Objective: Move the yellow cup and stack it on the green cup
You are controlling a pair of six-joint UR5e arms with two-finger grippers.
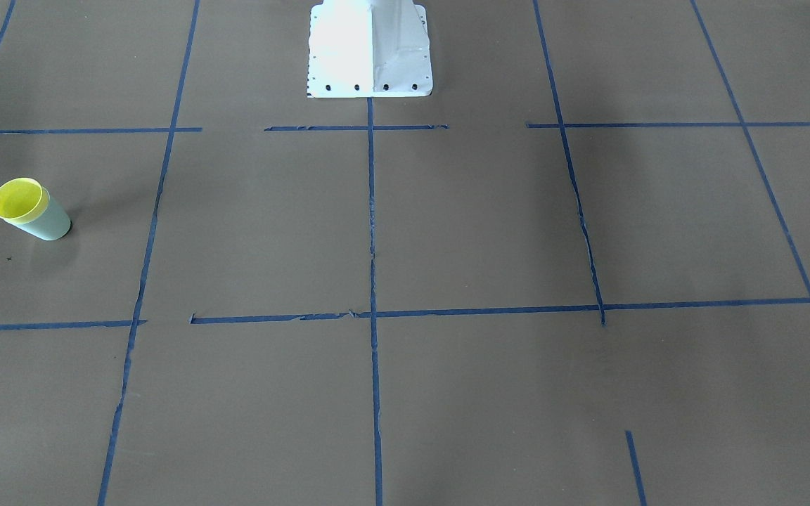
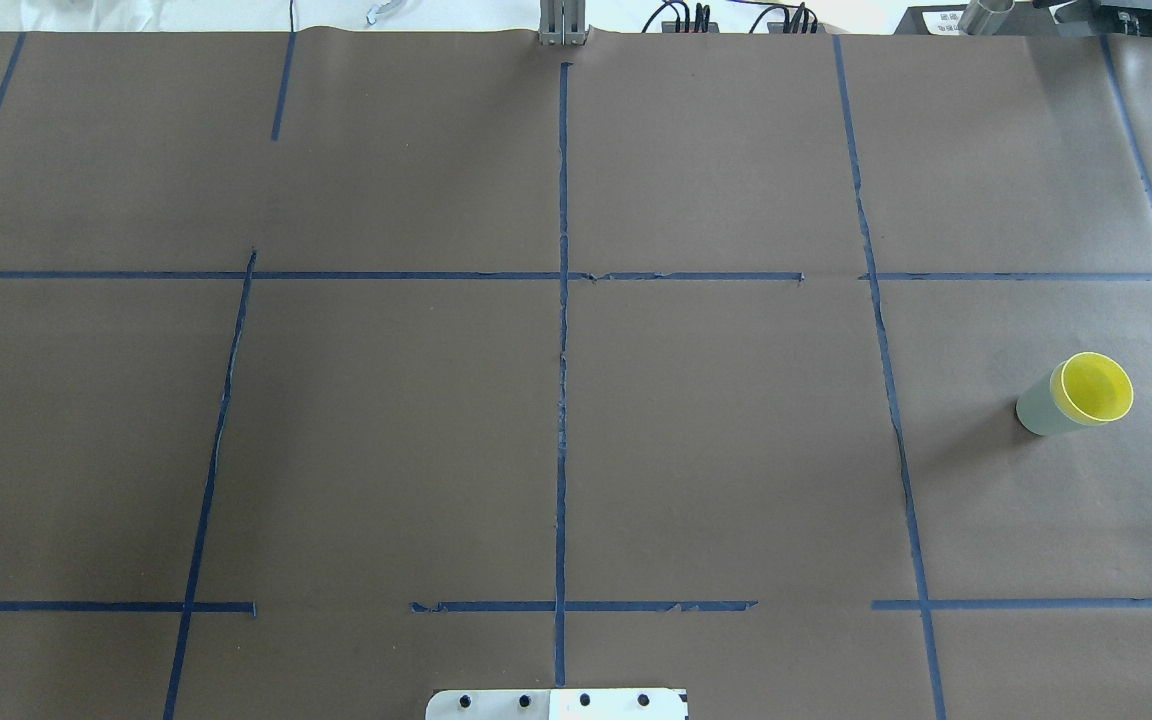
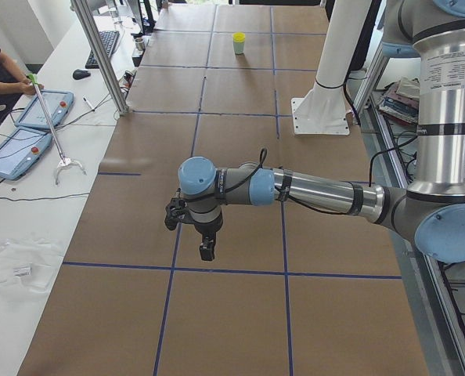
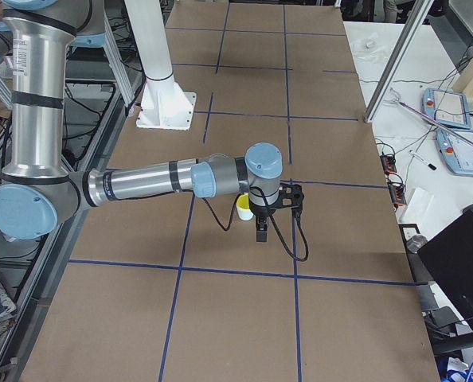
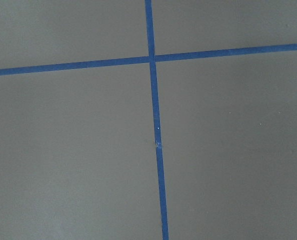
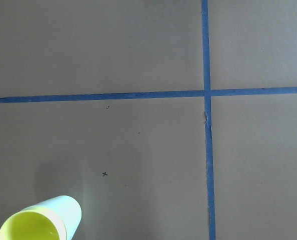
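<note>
The yellow cup (image 1: 20, 200) sits nested inside the green cup (image 1: 52, 223), and the pair stands upright on the brown table. The pair shows at the right in the overhead view, yellow cup (image 2: 1096, 388) in green cup (image 2: 1036, 410). In the right wrist view the yellow cup (image 6: 31, 227) and green cup (image 6: 66, 206) are at the bottom left. My right gripper (image 4: 278, 213) hangs above the table right beside the cups. My left gripper (image 3: 192, 233) hangs over bare table, far from the cups (image 3: 239, 41). I cannot tell whether either gripper is open or shut.
Blue tape lines (image 2: 562, 350) divide the brown table into squares. The white robot pedestal base (image 1: 370, 49) stands at the robot's edge. A side bench holds tablets (image 3: 41, 110), a keyboard and a grabber tool, with a person's arm (image 3: 5, 74) there. Metal posts (image 3: 103, 55) stand along that edge.
</note>
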